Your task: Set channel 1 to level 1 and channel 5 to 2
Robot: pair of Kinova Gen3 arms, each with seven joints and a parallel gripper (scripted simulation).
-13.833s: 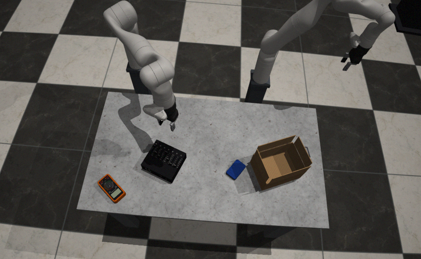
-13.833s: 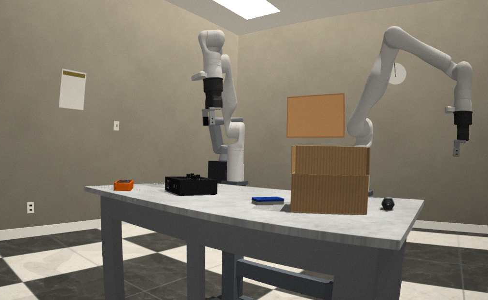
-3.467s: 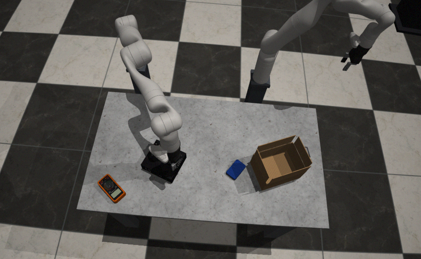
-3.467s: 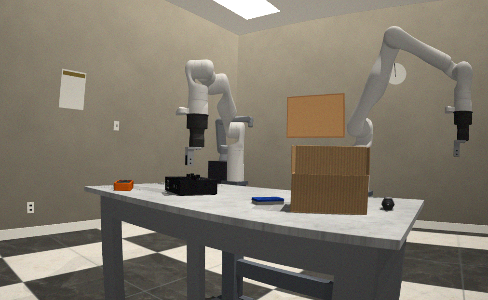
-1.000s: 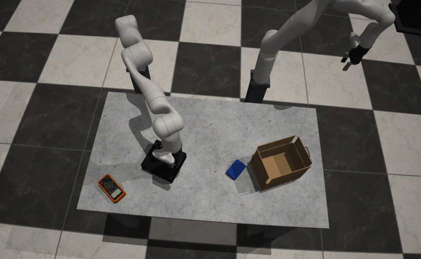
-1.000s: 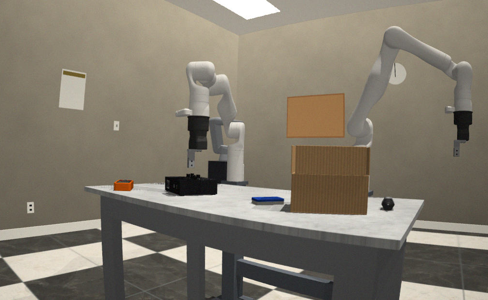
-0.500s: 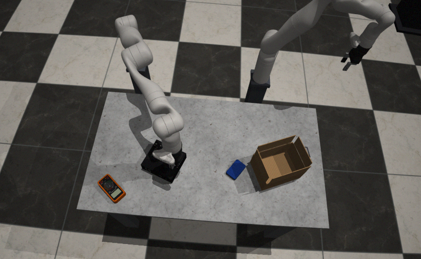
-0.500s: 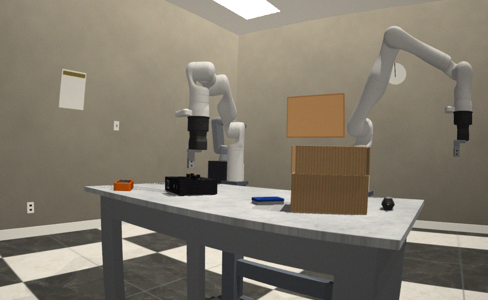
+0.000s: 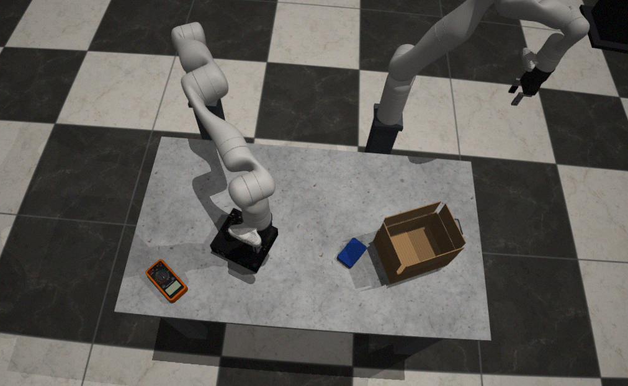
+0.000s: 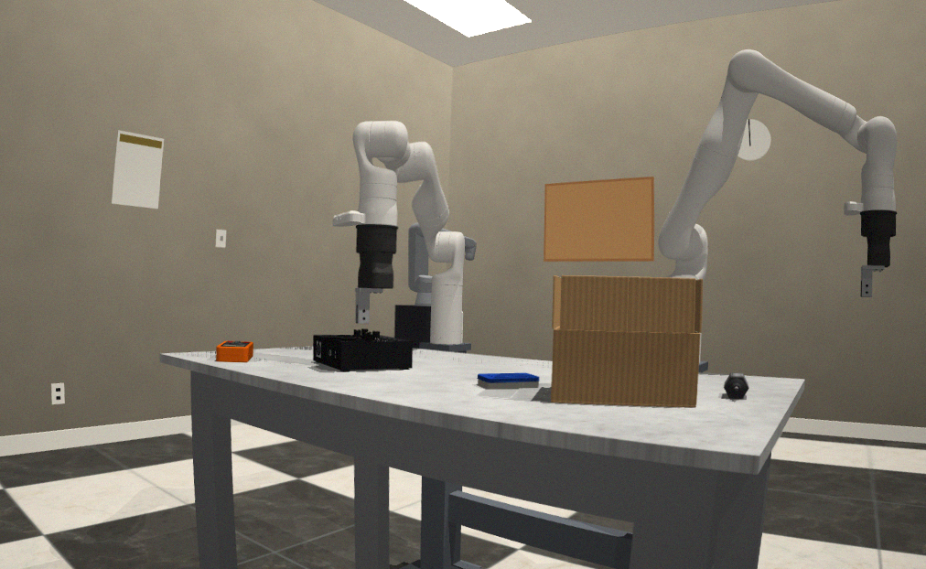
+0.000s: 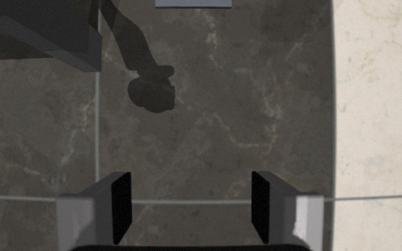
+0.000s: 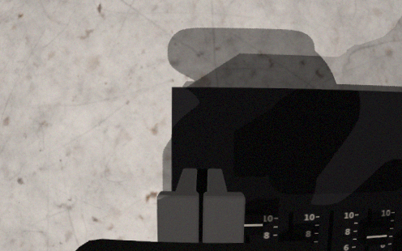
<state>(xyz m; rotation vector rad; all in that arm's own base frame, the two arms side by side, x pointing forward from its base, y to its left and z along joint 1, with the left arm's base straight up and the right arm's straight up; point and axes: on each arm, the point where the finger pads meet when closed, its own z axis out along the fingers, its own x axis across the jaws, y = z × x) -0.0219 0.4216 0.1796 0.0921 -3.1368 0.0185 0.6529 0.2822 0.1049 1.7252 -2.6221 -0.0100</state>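
The black lighting desk (image 9: 228, 246) (image 10: 374, 354) (image 12: 215, 121) sits on the table. My right gripper (image 9: 257, 250) (image 10: 361, 322) (image 12: 202, 193) is shut and empty, upright just above the desk's fader area. In the right wrist view it covers part of the desk left of the printed scales. A fader's white line (image 12: 254, 225) shows right beside the fingers, between the heights of marks 10 and 8. Another white line (image 12: 376, 236) shows further right. The lower scales are out of view and channel numbers cannot be read. My left gripper (image 9: 513, 97) (image 10: 866, 294) (image 11: 191, 197) is open and empty, over the floor beyond the table.
An orange multimeter (image 9: 166, 280) (image 10: 234, 351) lies on the table (image 9: 302, 297) near the desk. A blue box-like item (image 9: 352, 252) (image 10: 508, 380) lies beside an open cardboard box (image 9: 387, 259) (image 10: 626, 367). A dark dumbbell-like object (image 10: 735, 386) lies past the box.
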